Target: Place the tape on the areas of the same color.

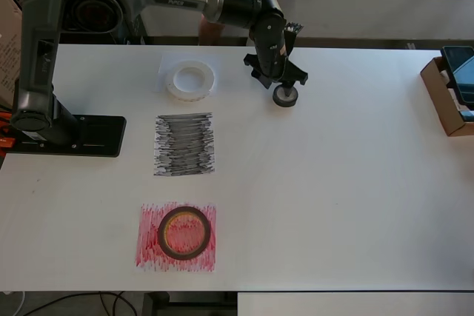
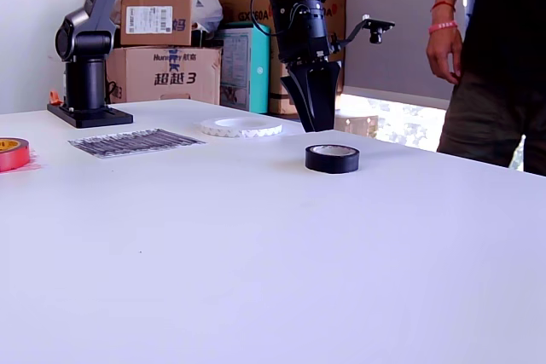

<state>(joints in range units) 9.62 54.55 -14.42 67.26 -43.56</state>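
Black tape roll [image 2: 332, 158] just beside claw [image 2: 317, 117], untouched.

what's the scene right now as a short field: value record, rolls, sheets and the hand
white roll: lying on the white sheet
red roll: lying on the red sheet
black roll: flat on bare table, off the black sheet
black sheet: nothing on it
hand: pointing down just behind the black roll in the exterior view, holding nothing; open
left to do: black roll onto black sheet
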